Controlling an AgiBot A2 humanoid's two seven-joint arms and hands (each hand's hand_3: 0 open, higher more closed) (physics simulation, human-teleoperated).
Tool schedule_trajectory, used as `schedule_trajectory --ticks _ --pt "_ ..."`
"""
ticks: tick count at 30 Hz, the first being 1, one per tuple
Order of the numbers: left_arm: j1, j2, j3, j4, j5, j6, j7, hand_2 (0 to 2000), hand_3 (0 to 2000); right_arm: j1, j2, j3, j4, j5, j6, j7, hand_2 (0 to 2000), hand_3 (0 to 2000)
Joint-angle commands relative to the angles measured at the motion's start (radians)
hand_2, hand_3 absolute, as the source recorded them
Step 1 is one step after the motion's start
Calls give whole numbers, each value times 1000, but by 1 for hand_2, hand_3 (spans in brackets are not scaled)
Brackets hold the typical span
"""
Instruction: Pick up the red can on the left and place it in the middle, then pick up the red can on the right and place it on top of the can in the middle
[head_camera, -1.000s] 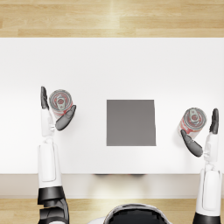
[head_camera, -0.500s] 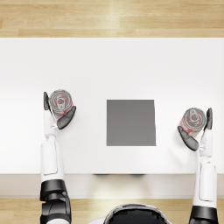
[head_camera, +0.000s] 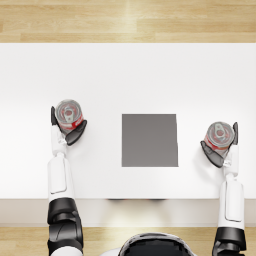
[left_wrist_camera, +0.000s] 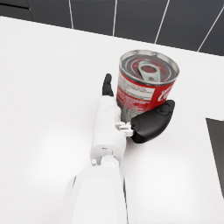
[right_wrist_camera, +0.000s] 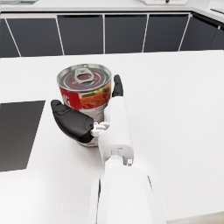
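On the white table there is a dark gray square mat in the middle, with one red can on each side of it. The red can on the left stands upright, well apart from the mat. The left hand is wrapped around it, with the dark thumb on the side near the mat and the fingers on the far side. In the left wrist view the same can has a silver top with a pull tab, and the left hand hugs its lower part. The red can on the right also stands upright on the table, well apart from the mat. The right hand holds it the same way, thumb toward the mat. In the right wrist view this can sits on the table with the right hand gripping it low down.
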Motion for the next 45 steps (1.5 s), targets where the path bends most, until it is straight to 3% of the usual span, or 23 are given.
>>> schedule_trajectory --ticks 1,2,4,5,9,16,31,45 --pt "-14 1 -14 -80 0 1 2 1361 327 17 -2 -3 9 0 0 0 1361 327" --pt "-32 2 -5 -123 0 -2 5 2000 653 17 -4 -3 22 0 25 0 2000 653" --pt "-76 3 15 -263 1 0 10 2000 1307 17 -7 -11 55 0 55 0 2000 1307" --pt "-94 3 28 -330 1 4 11 2000 1520 14 -9 -15 83 0 52 1 2000 1520" --pt "-156 1 131 -575 1 -1 11 2000 1520 19 -14 -9 228 0 53 5 2000 1520" --pt "-158 19 340 -652 2 -10 9 2000 1520 20 -25 18 377 0 49 10 2000 1520" --pt "-96 105 559 -426 2 -25 10 2000 1520 80 -56 92 517 0 58 10 2000 1520" --pt "-100 145 572 -318 2 -24 11 2000 1520 106 -81 107 521 0 61 10 2000 1520"
